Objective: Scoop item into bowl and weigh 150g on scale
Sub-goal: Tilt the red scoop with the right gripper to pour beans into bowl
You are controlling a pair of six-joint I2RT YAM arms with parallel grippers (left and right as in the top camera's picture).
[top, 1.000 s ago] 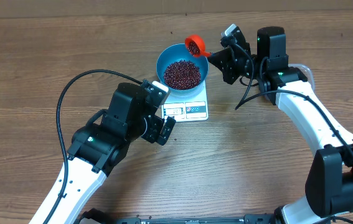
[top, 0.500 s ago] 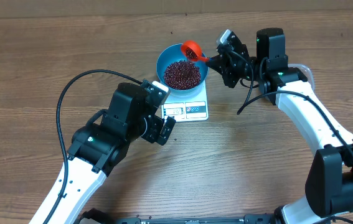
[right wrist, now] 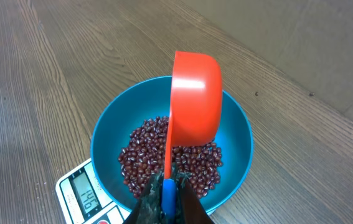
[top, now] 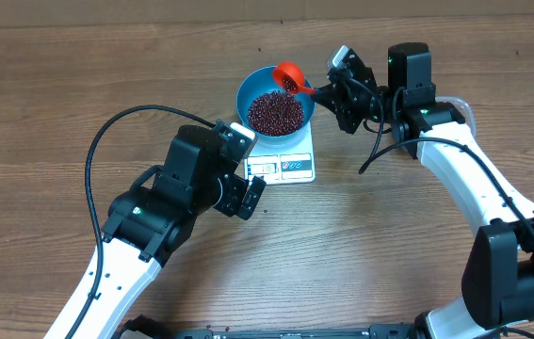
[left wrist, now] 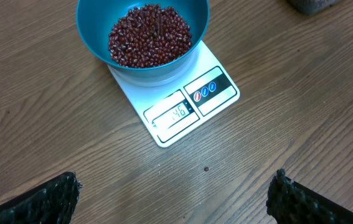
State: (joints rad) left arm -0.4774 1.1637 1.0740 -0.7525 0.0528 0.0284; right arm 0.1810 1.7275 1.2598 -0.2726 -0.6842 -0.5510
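Note:
The blue bowl (top: 275, 102) (left wrist: 95, 34) (right wrist: 238, 134) stands on the white scale (top: 283, 166) (left wrist: 179, 121) (right wrist: 76, 193), whose display is lit. A heap of dark red-brown beans (top: 275, 112) (left wrist: 149, 34) (right wrist: 142, 152) fills the bowl's bottom. My right gripper (top: 326, 88) (right wrist: 169, 196) is shut on the blue handle of an orange scoop (top: 291, 75) (right wrist: 195, 102), which is tipped on its side over the bowl's back right rim. My left gripper (top: 246, 193) (left wrist: 173, 199) hangs open over bare table in front of the scale, holding nothing.
One stray bean (left wrist: 206, 168) lies on the wooden table (top: 389, 245) in front of the scale. A grey object (left wrist: 313, 5) shows at the top right edge of the left wrist view. The left arm's black cable (top: 106, 141) loops over the table's left side.
The right gripper turned the scoop a little over the bowl's rim. In the last half second nothing moved. The left arm stayed still.

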